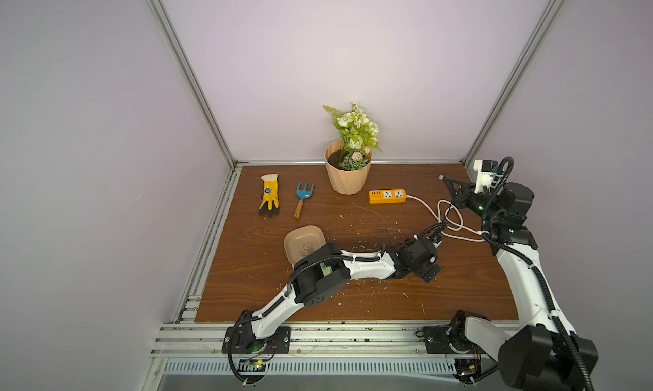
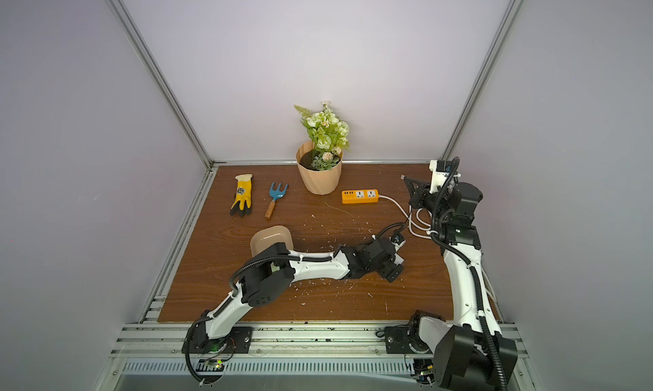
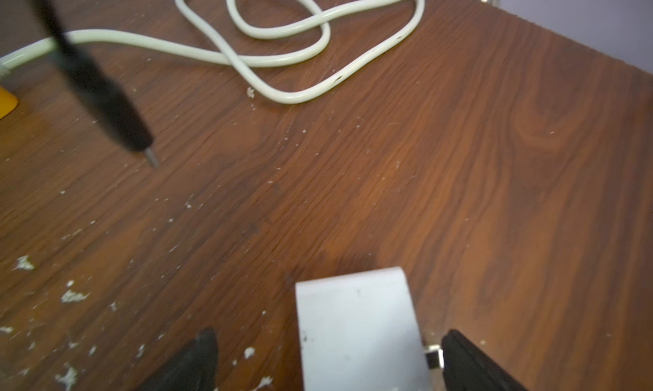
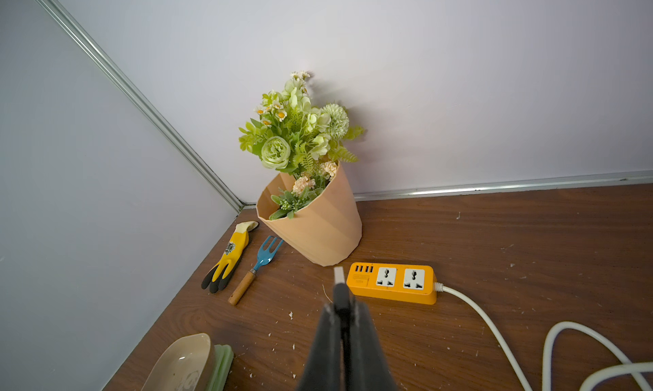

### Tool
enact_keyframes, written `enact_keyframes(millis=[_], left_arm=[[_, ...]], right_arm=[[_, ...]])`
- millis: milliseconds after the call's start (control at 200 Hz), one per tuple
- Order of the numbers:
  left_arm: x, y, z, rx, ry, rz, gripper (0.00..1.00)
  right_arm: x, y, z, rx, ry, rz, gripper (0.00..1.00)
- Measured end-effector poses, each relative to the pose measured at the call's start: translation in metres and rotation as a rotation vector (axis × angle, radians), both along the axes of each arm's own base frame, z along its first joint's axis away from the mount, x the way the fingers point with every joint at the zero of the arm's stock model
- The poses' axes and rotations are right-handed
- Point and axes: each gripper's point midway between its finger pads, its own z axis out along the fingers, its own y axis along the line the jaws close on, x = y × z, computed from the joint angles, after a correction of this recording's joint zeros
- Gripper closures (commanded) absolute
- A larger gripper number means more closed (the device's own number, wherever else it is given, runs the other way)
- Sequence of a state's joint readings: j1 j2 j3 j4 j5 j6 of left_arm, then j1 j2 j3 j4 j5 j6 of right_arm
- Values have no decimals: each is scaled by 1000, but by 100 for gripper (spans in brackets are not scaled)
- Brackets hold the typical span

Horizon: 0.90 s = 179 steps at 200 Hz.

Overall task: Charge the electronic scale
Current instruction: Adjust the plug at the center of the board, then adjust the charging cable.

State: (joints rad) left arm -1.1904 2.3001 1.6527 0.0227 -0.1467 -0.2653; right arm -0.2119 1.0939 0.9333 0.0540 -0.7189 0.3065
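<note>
USB plug (image 4: 338, 275) being clamped by right gripper (image 4: 341, 313), left gripper (image 3: 328, 357) being held with fingers apart, white charger cube (image 3: 353, 322) being straddled

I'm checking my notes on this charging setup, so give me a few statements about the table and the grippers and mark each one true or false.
1. The right gripper is shut on a cable plug. True.
2. The left gripper is clamped shut on the white charger cube. False: its jaws stand open, with the cube between them.
3. Something is plugged into the orange power strip. False: its sockets and USB ports show empty.
4. The left arm hides part of the electronic scale in both top views. True.
5. The yellow glove lies against the power strip. False: it lies beside the blue garden fork, across the flower pot from the strip.
</note>
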Motion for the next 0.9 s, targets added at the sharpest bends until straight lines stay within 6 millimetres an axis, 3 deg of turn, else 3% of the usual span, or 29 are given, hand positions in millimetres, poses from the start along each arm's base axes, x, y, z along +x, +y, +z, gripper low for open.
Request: enact_keyframes(millis=[85,195,340,455,560,726,821,896], left_arm=[[4,12,0,7,5,27,1],[15,43,0,37,5,78,1],[48,101,1,69,11,189,1],[74,133,4,69,19,252,2],[83,139,11,46,20,245,4],[73,129,30,-23,-7,166,6],[61,139,59,-59,-88,108,9],[57,144,100,-117,-209,56,10]], right_arm=[[0,0,0,0,0,0,100],[0,0,0,0,2,0,100],[0,0,-1,1,5,1,100],[3,-1,-7,4,22,-2,100],[7,-3,-18,4,61,-11,100],[8,2,-31,23,114,13,100],[4,20,-33,43,126,90,100],[-2,44,-34,57,139,184,100]])
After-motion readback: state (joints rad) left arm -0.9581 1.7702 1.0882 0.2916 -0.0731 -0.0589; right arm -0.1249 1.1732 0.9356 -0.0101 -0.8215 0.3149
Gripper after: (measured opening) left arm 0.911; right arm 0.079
